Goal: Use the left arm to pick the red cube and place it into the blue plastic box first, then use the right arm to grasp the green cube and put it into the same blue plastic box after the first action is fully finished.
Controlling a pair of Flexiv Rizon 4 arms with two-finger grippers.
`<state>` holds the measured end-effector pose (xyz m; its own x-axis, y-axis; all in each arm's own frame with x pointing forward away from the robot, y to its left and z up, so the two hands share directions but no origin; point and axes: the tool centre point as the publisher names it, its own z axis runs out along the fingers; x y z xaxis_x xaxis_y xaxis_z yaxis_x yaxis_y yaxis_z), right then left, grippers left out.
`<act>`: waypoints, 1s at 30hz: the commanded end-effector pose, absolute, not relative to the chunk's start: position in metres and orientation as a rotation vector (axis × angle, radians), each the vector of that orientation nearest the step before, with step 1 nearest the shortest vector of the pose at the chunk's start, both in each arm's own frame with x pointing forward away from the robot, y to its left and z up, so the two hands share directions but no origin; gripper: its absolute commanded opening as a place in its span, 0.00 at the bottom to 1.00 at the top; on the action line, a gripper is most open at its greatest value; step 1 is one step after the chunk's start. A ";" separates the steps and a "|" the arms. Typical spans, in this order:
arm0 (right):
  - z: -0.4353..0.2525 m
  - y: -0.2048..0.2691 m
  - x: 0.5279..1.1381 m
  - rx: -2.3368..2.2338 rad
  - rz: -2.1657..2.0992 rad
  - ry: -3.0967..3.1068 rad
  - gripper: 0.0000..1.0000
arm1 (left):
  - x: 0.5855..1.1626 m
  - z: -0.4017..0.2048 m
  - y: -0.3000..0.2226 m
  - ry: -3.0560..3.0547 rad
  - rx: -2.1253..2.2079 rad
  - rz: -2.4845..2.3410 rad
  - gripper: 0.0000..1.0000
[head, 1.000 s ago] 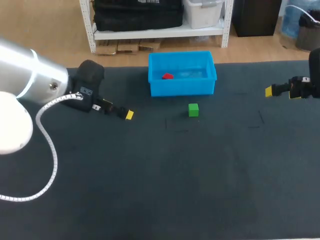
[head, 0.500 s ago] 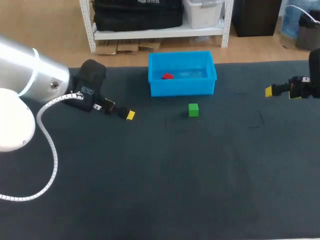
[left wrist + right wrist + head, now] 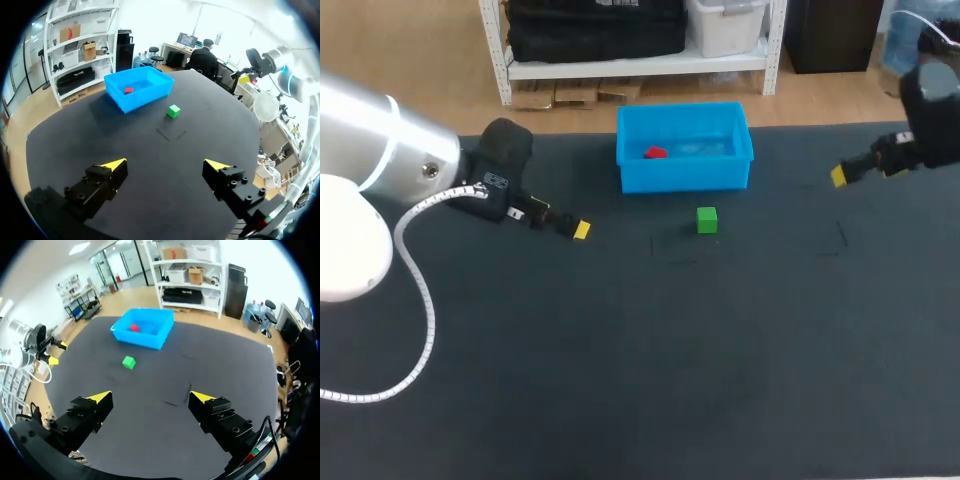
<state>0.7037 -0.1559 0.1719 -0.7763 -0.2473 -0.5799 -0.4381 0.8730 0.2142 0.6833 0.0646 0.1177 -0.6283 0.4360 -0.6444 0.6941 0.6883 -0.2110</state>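
Head view: red cube [image 3: 655, 153] in blue box [image 3: 684, 173]; green cube [image 3: 707, 220] outside

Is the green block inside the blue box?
No, the green cube sits on the table outside the blue plastic box.

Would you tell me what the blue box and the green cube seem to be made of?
The blue box looks like smooth moulded plastic: thin walls, a faint sheen on its floor. The green cube has a flat, even colour and crisp edges; painted wood, foam or plastic, I cannot tell.
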 end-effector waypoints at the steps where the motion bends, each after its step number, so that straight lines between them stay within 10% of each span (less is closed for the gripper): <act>1: 0.180 -0.142 0.702 -0.448 0.307 2.549 1.00 | 0.684 0.117 0.066 2.330 0.867 -0.613 1.00; 30: 0.179 -0.114 0.699 -0.427 0.508 2.633 1.00 | 0.684 0.117 0.066 2.330 0.867 -0.613 1.00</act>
